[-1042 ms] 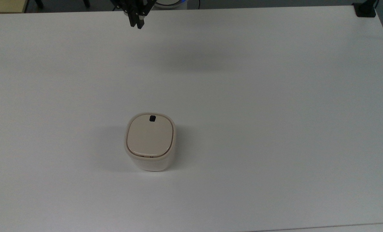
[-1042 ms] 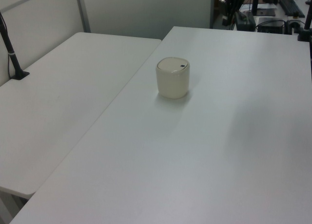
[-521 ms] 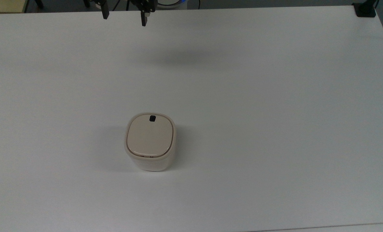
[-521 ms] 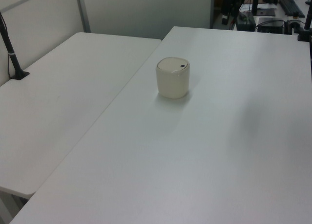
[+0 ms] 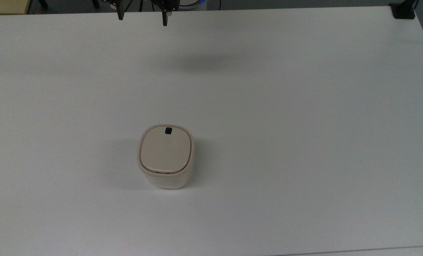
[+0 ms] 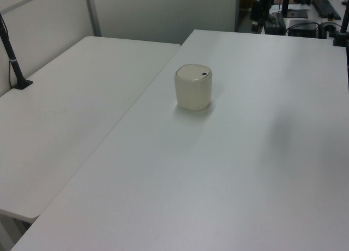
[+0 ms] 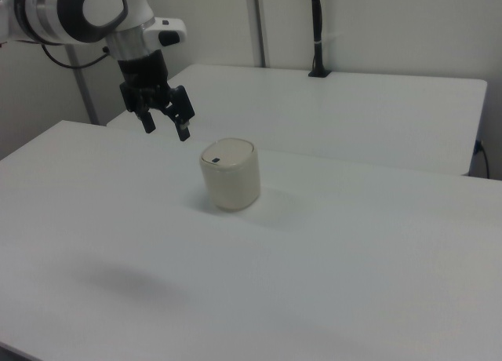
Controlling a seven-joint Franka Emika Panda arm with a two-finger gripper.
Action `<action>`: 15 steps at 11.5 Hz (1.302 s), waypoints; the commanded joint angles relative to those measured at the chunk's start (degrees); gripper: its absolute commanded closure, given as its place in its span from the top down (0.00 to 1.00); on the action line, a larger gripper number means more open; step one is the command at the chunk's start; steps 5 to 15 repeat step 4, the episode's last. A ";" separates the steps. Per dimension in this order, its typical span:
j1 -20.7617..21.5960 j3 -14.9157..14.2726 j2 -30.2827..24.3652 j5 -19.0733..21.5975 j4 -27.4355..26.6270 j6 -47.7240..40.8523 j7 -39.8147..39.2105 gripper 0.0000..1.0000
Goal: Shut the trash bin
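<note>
I am holding the pincer [image 7: 165,125] up in the air with nothing between its two black fingers [image 7: 183,130], which are standing spread wide apart and pointing downward. In the right view the pincer is hanging below a black hand section, and above that the white wrist [image 7: 135,25] is bending over toward the right view's left, where the arm's rounded white and grey joint [image 7: 74,8] is sitting. In the top view I am seeing the pincer [image 5: 142,17] at the upper edge, its two finger tips [image 5: 165,20] side by side with a broad gap between them.
</note>
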 commanded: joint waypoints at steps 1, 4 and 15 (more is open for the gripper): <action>1.30 -1.22 -0.89 2.04 -0.27 -1.67 -0.93 1.00; 1.30 -1.22 -0.89 2.13 0.00 -1.85 -1.19 1.00; 1.30 -1.22 -0.89 2.13 0.00 -1.85 -1.19 1.00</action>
